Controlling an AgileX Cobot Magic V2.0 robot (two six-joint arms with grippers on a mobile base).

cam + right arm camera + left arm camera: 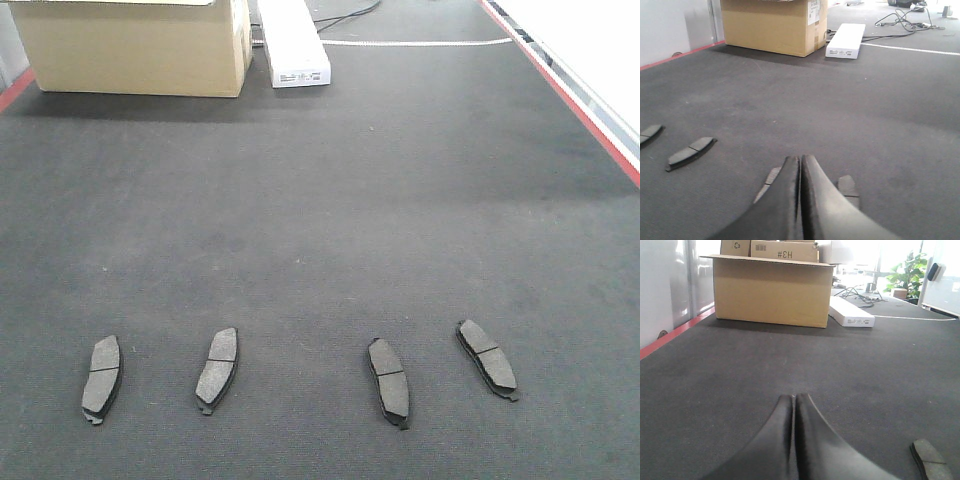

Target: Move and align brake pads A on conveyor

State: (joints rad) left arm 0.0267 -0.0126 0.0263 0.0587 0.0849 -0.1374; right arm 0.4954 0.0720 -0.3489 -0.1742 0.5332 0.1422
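Four dark grey brake pads lie in a loose row on the charcoal conveyor [320, 220] near its front edge: one at far left [101, 378], one left of centre [217, 368], one right of centre [388, 380], one at right [487, 357]. No gripper shows in the front view. My left gripper [793, 399] is shut and empty above the belt, with one pad [931, 458] at its lower right. My right gripper [800, 160] is shut and empty, hovering between two pads, one on its left [768, 183] and one on its right [848, 189]. Two more pads [689, 151] [649, 133] lie to its left.
A cardboard box [135, 45] stands at the belt's far left. A white oblong box [293, 42] lies beside it. A red stripe and white rail [590, 95] run along the right edge. Cables [900, 17] lie beyond the far end.
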